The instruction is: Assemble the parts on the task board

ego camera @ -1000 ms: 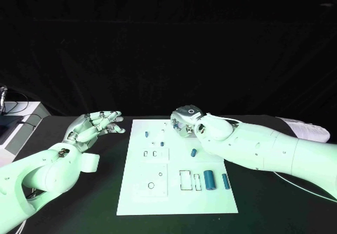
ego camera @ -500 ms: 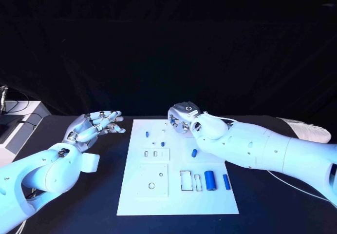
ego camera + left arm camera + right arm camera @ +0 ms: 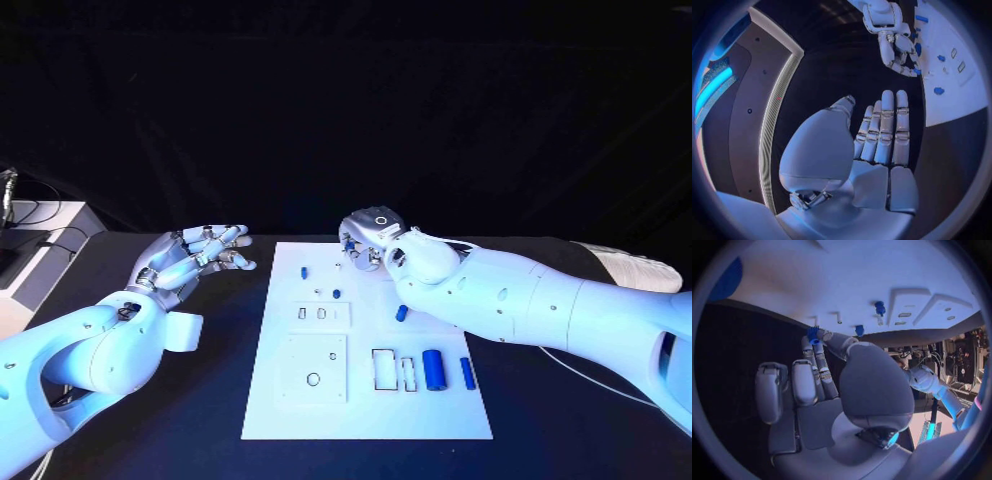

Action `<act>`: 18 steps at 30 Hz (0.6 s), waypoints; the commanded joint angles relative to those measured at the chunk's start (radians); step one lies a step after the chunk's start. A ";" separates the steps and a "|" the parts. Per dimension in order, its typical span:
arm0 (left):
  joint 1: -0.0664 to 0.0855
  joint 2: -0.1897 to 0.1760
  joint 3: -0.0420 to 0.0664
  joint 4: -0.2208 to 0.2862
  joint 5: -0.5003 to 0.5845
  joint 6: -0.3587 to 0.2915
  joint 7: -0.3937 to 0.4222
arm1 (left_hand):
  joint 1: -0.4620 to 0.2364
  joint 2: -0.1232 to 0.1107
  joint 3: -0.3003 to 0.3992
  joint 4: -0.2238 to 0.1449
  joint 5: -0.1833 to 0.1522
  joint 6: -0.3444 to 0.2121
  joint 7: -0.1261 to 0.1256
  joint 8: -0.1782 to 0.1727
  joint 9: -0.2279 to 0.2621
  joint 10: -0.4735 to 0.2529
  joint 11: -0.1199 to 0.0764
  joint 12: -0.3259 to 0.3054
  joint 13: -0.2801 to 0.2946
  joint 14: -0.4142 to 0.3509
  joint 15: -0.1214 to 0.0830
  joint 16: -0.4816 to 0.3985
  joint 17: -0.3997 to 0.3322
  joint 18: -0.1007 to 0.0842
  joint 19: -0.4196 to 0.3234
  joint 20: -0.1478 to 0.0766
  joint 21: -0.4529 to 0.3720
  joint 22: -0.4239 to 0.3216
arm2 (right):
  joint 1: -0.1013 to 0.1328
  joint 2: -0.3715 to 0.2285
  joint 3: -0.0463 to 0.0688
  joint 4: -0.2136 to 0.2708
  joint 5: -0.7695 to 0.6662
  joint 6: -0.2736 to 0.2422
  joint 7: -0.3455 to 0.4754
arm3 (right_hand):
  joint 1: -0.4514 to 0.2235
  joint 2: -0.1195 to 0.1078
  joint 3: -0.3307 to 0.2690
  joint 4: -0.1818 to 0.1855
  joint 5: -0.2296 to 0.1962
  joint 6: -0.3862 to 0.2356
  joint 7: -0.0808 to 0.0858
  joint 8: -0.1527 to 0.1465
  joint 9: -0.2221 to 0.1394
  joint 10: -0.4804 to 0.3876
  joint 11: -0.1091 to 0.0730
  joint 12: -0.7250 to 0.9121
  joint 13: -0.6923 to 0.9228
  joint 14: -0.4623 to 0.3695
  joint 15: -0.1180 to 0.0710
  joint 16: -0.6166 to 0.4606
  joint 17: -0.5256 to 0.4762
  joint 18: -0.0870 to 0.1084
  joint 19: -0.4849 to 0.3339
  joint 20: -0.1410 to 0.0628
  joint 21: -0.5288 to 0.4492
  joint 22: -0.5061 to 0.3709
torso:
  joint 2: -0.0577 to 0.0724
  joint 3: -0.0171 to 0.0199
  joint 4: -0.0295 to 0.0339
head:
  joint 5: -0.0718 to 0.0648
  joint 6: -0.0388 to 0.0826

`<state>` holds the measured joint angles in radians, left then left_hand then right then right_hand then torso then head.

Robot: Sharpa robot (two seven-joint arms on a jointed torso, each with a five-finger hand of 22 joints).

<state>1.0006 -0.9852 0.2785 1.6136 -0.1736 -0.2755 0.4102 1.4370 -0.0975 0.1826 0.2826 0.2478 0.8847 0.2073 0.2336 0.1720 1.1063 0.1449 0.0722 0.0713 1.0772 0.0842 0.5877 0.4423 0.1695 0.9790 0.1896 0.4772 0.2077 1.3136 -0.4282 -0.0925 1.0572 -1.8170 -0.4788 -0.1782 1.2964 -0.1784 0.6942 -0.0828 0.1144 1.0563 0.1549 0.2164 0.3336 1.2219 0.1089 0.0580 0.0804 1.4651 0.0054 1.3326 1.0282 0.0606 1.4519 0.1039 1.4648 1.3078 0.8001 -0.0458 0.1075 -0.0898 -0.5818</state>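
Over the far edge of the board (image 3: 289, 410), the right hand (image 3: 372, 238) is held with its fingers curled down toward the white surface, the big white forearm stretched in from the right across the board's far right corner. From the right wrist view, a small blue part (image 3: 812, 334) can be seen pinched at the fingertips (image 3: 820, 337), so that hand is closed on it, just above the board's far strip. Two more blue pegs (image 3: 879, 307) are seen close by on the board, near the pinched one but not touching it. Off to the left, the left hand (image 3: 195, 256) is held up above the black table (image 3: 188, 440), beside the board and well clear of it; its fingers are stretched out and slightly apart with nothing in them, which is backed up by the left wrist view (image 3: 879, 145), so it's only partly open. On the board itself, a few tiny blue pieces (image 3: 336, 294) are scattered around the middle, one short peg (image 3: 401, 313) is lying right by the right forearm, and two bigger blue cylinders (image 3: 433, 363) are laid side by side at the near right, next to some rectangular slots (image 3: 382, 369). Whether the pinched part is touching the board can't be told.
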 commanded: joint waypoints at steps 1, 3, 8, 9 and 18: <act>0.000 0.001 0.003 0.003 -0.002 0.009 0.012 | 0.005 -0.006 0.006 0.002 -0.004 0.003 0.006 -0.003 0.001 -0.001 0.004 -0.006 -0.001 -0.004 0.000 0.006 0.001 0.011 -0.008 -0.002 0.007 0.001 | 0.000 0.004 0.001 -0.007 -0.014 -0.011 0.003 | 0.004 -0.007 0.006 0.001 0.007 -0.006 -0.002 -0.004 0.001 0.027 -0.027 0.004 0.002 0.007 -0.005 0.005 0.002 -0.018 0.006 0.002 0.002 0.081 | 0.003 -0.0057 0.0081 | -0.005 0.002; 0.000 0.001 0.004 0.004 -0.003 0.009 0.011 | 0.005 -0.006 0.006 0.002 -0.004 0.003 0.006 -0.003 0.001 -0.001 0.004 -0.006 -0.001 -0.004 0.000 0.006 0.001 0.011 -0.008 -0.002 0.007 0.001 | 0.000 0.007 0.001 -0.010 -0.014 -0.014 0.003 | 0.004 -0.008 0.006 0.001 0.007 -0.007 -0.002 -0.005 0.001 0.026 -0.027 0.003 0.002 0.006 -0.005 0.005 0.000 -0.018 0.005 0.002 0.002 0.080 | 0.005 -0.0079 0.0103 | -0.007 0.002; 0.000 0.002 0.008 0.004 -0.003 0.009 0.011 | 0.005 -0.006 0.006 0.002 -0.004 0.003 0.006 -0.003 0.001 -0.001 0.004 -0.006 -0.001 -0.004 0.000 0.006 0.001 0.011 -0.008 -0.002 0.007 0.001 | -0.001 0.018 0.001 -0.017 -0.014 -0.017 0.006 | 0.004 -0.008 0.006 0.001 0.007 -0.007 -0.002 -0.005 0.001 0.026 -0.027 0.003 0.002 0.006 -0.005 0.005 0.000 -0.018 0.005 0.002 0.002 0.080 | 0.008 -0.0118 0.0164 | -0.012 0.003; 0.000 0.002 0.008 0.005 -0.003 0.009 0.011 | 0.005 -0.006 0.006 0.002 -0.004 0.003 0.006 -0.003 0.001 -0.001 0.004 -0.006 -0.001 -0.004 0.000 0.006 0.001 0.011 -0.008 -0.002 0.007 0.001 | -0.001 0.020 0.001 -0.019 -0.014 -0.017 0.007 | 0.004 -0.008 0.006 0.001 0.007 -0.007 -0.002 -0.005 0.001 0.026 -0.027 0.003 0.002 0.006 -0.005 0.005 0.000 -0.018 0.005 0.002 0.002 0.080 | 0.009 -0.0126 0.0176 | -0.013 0.003; 0.000 0.002 0.011 0.005 -0.004 0.009 0.011 | 0.005 -0.006 0.006 0.002 -0.004 0.003 0.006 -0.003 0.001 -0.001 0.004 -0.006 -0.001 -0.004 0.000 0.006 0.001 0.011 -0.008 -0.002 0.007 0.001 | -0.002 0.024 0.001 -0.030 -0.014 -0.007 0.010 | 0.004 -0.008 0.006 0.001 0.007 -0.007 -0.002 -0.005 0.001 0.026 -0.027 0.003 0.002 0.006 -0.005 0.005 0.000 -0.018 0.005 0.002 0.002 0.080 | 0.014 -0.0196 0.0248 | -0.019 0.003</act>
<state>1.0006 -0.9843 0.2884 1.6154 -0.1739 -0.2754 0.4098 1.4370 -0.0975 0.1825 0.2826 0.2478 0.8847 0.2073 0.2336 0.1720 1.1063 0.1449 0.0722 0.0714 1.0772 0.0842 0.5877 0.4421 0.1695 0.9789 0.1896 0.4772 0.2075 1.3125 -0.4052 -0.0923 1.0294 -1.8176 -0.4880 -0.1760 1.2962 -0.1786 0.6940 -0.0829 0.1183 1.0564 0.1549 0.2163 0.3335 1.2219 0.1089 0.0582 0.0804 1.4651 0.0055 1.3324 1.0280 0.0608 1.4519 0.1039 1.4648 1.3076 0.8109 -0.0620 0.1288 -0.1063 -0.5783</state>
